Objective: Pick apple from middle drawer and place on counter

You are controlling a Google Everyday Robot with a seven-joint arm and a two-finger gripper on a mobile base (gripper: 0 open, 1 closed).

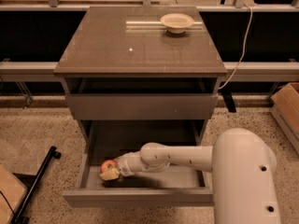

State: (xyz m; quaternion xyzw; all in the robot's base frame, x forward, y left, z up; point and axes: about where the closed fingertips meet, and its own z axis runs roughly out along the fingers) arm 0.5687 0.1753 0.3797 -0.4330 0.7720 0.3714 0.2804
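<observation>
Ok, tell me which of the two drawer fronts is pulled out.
The lower one, the middle drawer: it juts forward, with the gripper and apple inside. The front above it sits pushed in.
</observation>
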